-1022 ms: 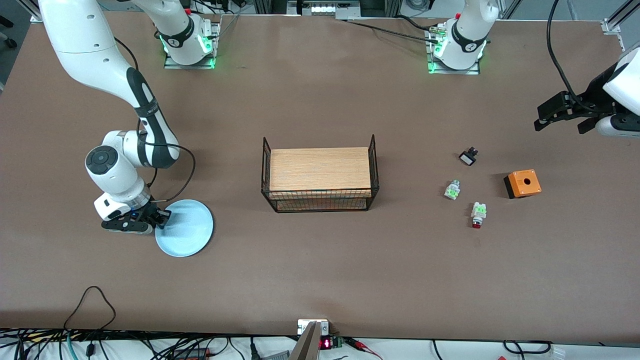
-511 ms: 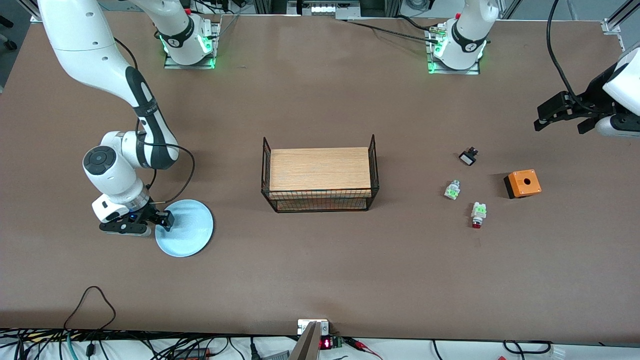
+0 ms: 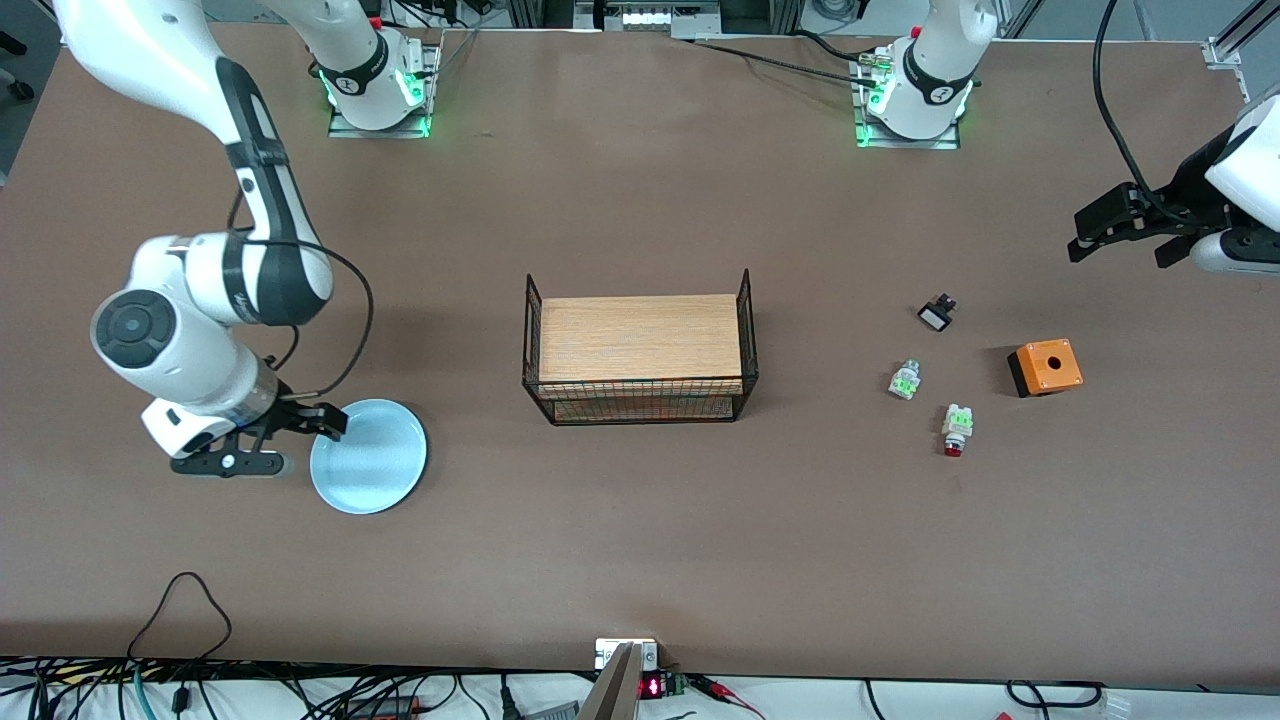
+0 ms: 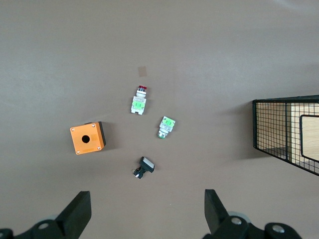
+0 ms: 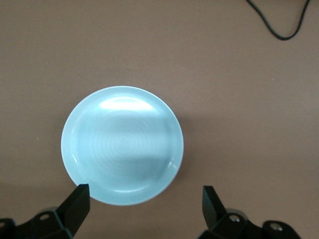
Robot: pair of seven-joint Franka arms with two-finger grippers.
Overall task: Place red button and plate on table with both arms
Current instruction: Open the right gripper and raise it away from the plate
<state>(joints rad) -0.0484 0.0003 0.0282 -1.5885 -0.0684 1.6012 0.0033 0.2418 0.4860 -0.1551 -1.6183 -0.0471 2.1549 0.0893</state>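
Observation:
The pale-blue plate [image 3: 368, 456] [image 5: 122, 144] lies flat on the brown table [image 3: 640, 540] toward the right arm's end. My right gripper [image 3: 290, 445] [image 5: 143, 196] hangs open well above the plate, holding nothing. The red button [image 3: 955, 430] [image 4: 139, 101], a white-and-green body with a red cap, lies on the table toward the left arm's end. My left gripper [image 3: 1122, 245] [image 4: 147, 201] waits open and empty, up over the table at the left arm's end, apart from the small parts.
A black wire rack with a light wood top [image 3: 640, 350] stands mid-table. Near the red button lie a green-and-white part [image 3: 905, 380], a small black-and-white part [image 3: 936, 315] and an orange box with a hole [image 3: 1045, 366]. A black cable loop [image 3: 180, 600] lies by the front edge.
My right gripper opened, let go of the plate's rim, and rose away toward the right arm's end. The plate stayed flat on the table. The left arm has not moved.

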